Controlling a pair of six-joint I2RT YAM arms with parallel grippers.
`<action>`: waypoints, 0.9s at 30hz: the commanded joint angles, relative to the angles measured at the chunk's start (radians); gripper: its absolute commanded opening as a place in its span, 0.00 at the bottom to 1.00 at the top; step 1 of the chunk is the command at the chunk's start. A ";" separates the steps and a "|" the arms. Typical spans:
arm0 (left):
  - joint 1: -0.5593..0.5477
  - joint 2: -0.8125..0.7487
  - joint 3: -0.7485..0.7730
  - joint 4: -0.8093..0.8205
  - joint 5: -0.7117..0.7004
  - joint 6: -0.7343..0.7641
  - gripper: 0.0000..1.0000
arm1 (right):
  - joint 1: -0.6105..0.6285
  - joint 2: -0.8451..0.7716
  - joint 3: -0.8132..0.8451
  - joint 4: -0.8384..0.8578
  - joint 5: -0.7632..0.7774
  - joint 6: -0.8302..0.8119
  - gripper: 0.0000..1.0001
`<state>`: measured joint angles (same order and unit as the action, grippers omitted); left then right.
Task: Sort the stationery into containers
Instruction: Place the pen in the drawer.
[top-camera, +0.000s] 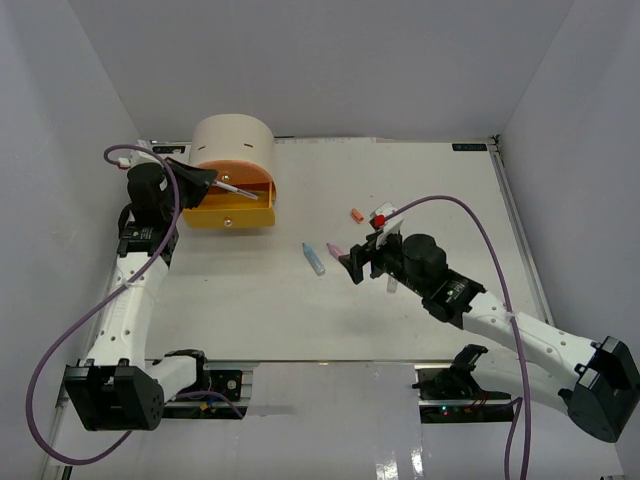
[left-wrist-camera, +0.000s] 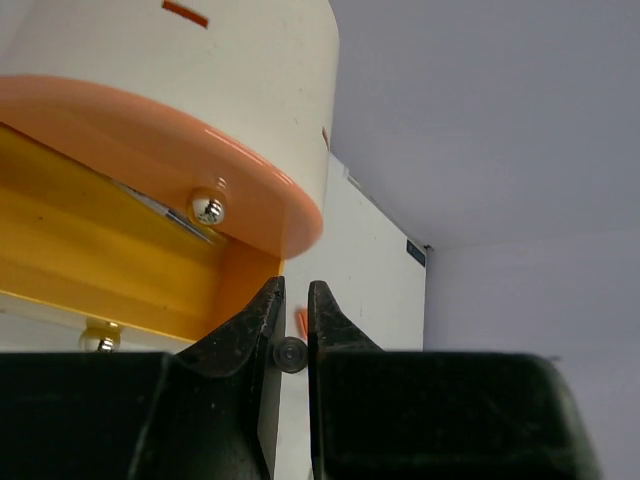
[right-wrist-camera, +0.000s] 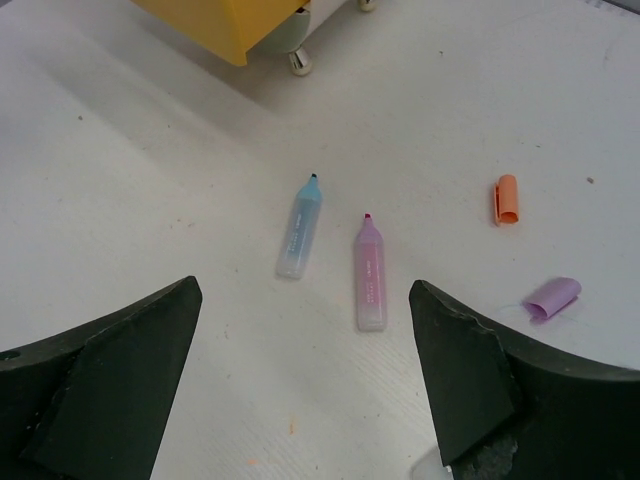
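The beige cabinet (top-camera: 232, 143) stands at the back left with its yellow drawer (top-camera: 228, 213) pulled out under the orange drawer (left-wrist-camera: 150, 130). My left gripper (top-camera: 208, 180) (left-wrist-camera: 296, 290) hovers over that open drawer, shut on a thin pen (top-camera: 240, 191) that points out past the fingertips; the left wrist view shows its dark round end (left-wrist-camera: 290, 354). My right gripper (top-camera: 355, 266) (right-wrist-camera: 303, 300) is open and holds nothing, low over the table. Just ahead of it lie a blue marker (right-wrist-camera: 300, 228) (top-camera: 314, 258) and a pink marker (right-wrist-camera: 369, 275) (top-camera: 334, 249).
An orange cap (right-wrist-camera: 507, 199) (top-camera: 356, 214) and a purple cap (right-wrist-camera: 553, 297) lie right of the markers. A grey strip (left-wrist-camera: 160, 205) shows inside the yellow drawer behind the orange drawer's knob (left-wrist-camera: 208, 208). White walls close in the table's left, back and right.
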<state>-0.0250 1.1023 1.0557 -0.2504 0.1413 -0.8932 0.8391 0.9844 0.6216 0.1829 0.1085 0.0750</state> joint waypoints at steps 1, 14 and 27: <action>0.060 0.014 -0.013 0.071 0.026 -0.038 0.12 | 0.002 -0.033 -0.017 0.010 0.039 0.003 0.91; 0.092 0.169 -0.014 0.135 0.007 -0.055 0.39 | 0.002 -0.073 -0.045 -0.016 0.046 0.011 0.90; 0.108 0.222 0.055 0.011 -0.069 0.094 0.78 | 0.002 -0.082 -0.048 -0.031 0.042 0.019 0.90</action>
<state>0.0715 1.3460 1.0489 -0.1902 0.1184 -0.8745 0.8391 0.9276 0.5758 0.1440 0.1341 0.0818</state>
